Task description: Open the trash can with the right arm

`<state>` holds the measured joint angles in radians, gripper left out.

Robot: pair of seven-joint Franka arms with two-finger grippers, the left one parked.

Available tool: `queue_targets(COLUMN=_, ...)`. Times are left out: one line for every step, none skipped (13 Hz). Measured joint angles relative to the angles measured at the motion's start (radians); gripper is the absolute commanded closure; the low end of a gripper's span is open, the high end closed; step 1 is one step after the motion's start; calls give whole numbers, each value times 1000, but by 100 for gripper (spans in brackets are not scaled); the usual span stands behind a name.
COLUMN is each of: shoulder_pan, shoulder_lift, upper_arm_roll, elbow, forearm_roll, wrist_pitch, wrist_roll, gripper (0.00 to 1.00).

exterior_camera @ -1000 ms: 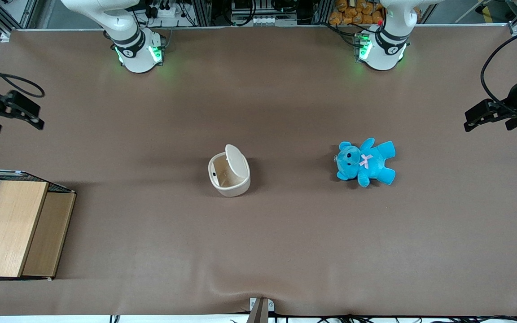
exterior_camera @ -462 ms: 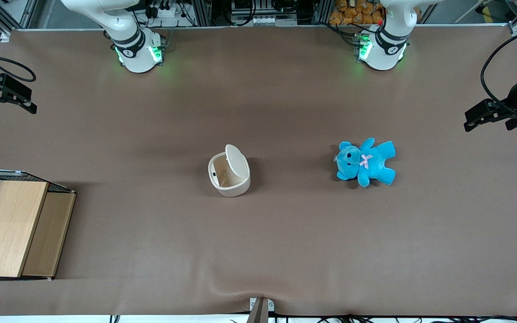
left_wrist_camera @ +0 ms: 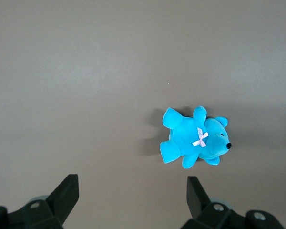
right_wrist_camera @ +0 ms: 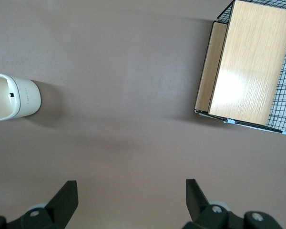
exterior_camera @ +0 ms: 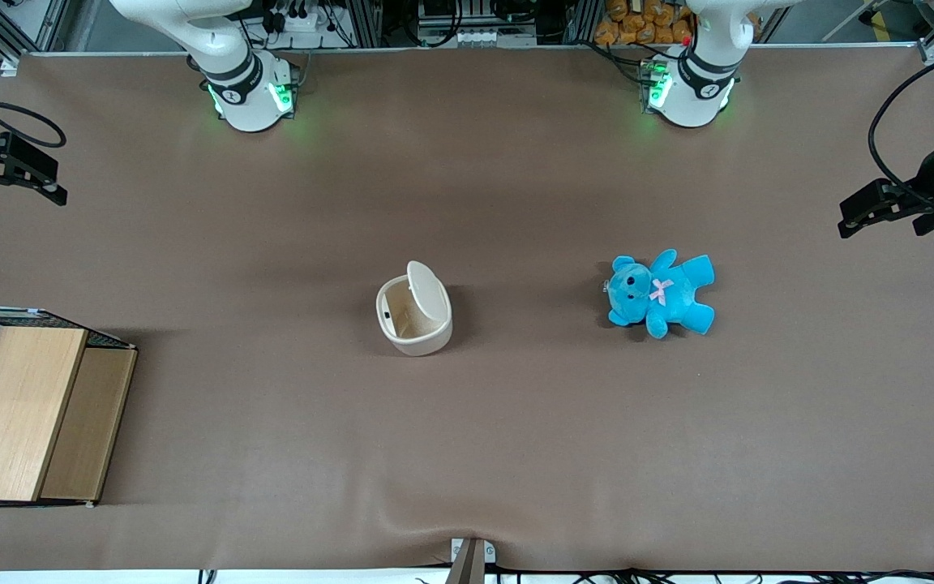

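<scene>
Trash can (exterior_camera: 413, 312) sits near the middle of the tabletop (exterior_camera: 516, 430), a small cream-white plastic bin with rounded corners, its flip lid (exterior_camera: 427, 292) already tipped up on edge and the tan inside showing. A blue teddy (exterior_camera: 660, 293) lies well apart from it toward the parked arm's end; a wooden box (exterior_camera: 25, 414) in a wire frame stands at the working arm's end, nearer the front camera.

Judging by its thin walls and small build, the can is probably light and stiff, with a smooth, somewhat slippery shell. A sideways shove would likely slide or tip it rather than move the lid. The lid looks like the one part that yields, swinging on its hinge at the rim; a light push low on its raised edge, or a pinch across its thin free edge, seems the sensible place to take hold. Squeezing the body looks poorer, since the walls curve and the opening may flex.

Right arm's tool (exterior_camera: 5, 166) hangs over the tabletop edge at the working arm's end, well apart from the can and touching nothing. In the right wrist view the tool (right_wrist_camera: 131, 200) has its fingers (right_wrist_camera: 66, 198) spread wide apart with nothing between them, and the can (right_wrist_camera: 14, 97) shows with a small dark latch mark on its wall.
</scene>
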<state>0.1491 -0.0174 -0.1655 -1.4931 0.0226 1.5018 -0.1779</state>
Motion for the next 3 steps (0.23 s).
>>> queue_targets(shoulder_pan=0, shoulder_lift=0, upper_arm_roll=-1, elbow=0, forearm_roll=0, wrist_pitch=0, wrist_roll=-2, gripper=0)
queue_targets(shoulder_pan=0, shoulder_lift=0, upper_arm_roll=-1, elbow=0, forearm_roll=0, wrist_pitch=0, wrist_roll=-2, gripper=0)
queue_targets(shoulder_pan=0, shoulder_lift=0, upper_arm_roll=-2, elbow=0, forearm_roll=0, wrist_pitch=0, wrist_roll=-3, gripper=0)
